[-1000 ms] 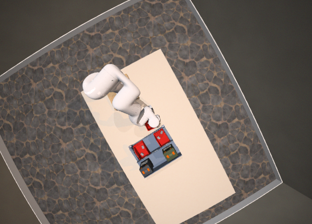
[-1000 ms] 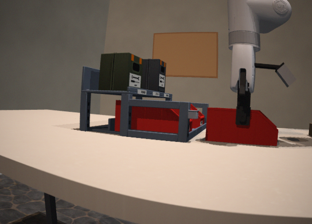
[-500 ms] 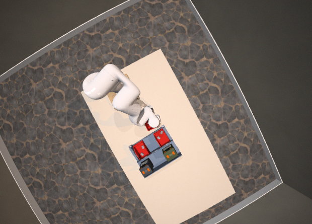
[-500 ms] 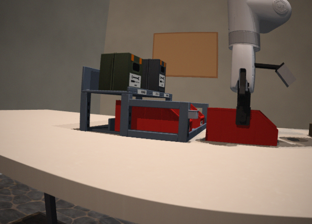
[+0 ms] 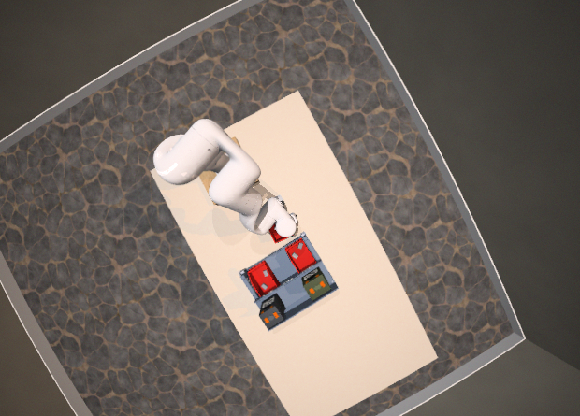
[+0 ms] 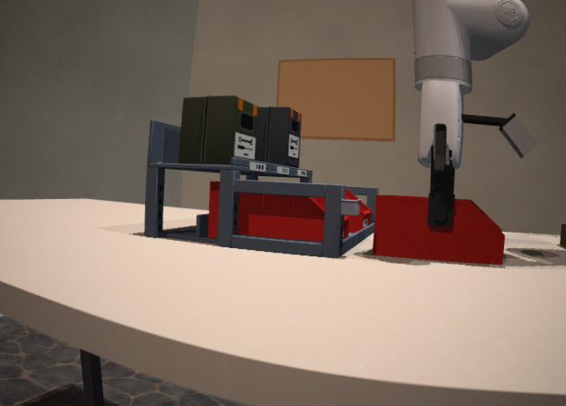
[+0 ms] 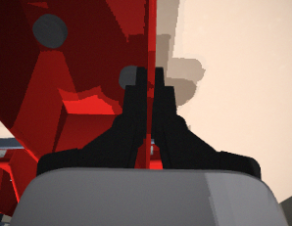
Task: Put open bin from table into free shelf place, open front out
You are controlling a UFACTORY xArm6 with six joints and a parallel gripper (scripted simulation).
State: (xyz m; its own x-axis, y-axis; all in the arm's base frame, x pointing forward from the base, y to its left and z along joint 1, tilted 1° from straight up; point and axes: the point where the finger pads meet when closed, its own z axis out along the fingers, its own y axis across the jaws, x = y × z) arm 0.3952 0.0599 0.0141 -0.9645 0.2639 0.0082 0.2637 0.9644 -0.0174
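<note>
From above, the arm [image 5: 220,177] reaches over the table [image 5: 365,279] and covers most of the bin [image 5: 277,235], of which only a red corner shows just in front of the shelf [image 5: 299,275]; the free place lies in the middle of the front row, between two red bins, and which way the held bin faces cannot be read here. From the side, the bin [image 6: 412,230] sits flat on the table just beside the shelf's [image 6: 332,218] front corner, and the gripper [image 6: 440,218] comes straight down onto its side wall. At the wrist, the jaws are clamped on that thin red wall [image 7: 151,48], one finger inside, one outside (a narrow pinch, so the bin may swing on it). The lift, I judge, should be slow and level to keep the parts [image 7: 50,29] in, high enough to clear the lip, then low enough to slip the rear under the board. The bin's front, the lip and the slot's floor are hidden or hard to make out.
</note>
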